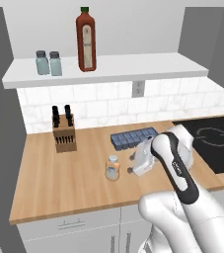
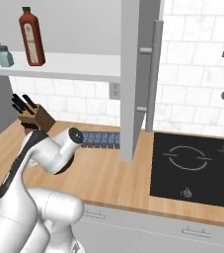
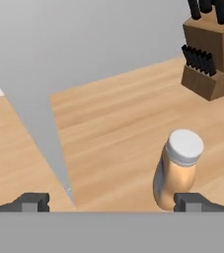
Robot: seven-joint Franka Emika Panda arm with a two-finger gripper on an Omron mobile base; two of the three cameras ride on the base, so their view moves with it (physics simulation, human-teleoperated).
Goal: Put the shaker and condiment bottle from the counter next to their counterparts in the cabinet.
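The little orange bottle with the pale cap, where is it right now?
The orange bottle stands upright on the wooden counter, just left of the open claw, in front of the ice tray.

My arm [image 1: 175, 165]: white w/ dark joints. Condiment bottle [image 3: 177, 170]: orange-tan, pale cap. Worktop [image 1: 74, 173]: light wood grain. Knife block [image 1: 64, 133]: brown, black handles. Shelf [image 1: 133, 66] white; sauce bottle [image 1: 86, 39] red, green cap; shakers [image 1: 49, 63] pale teal, grey caps.
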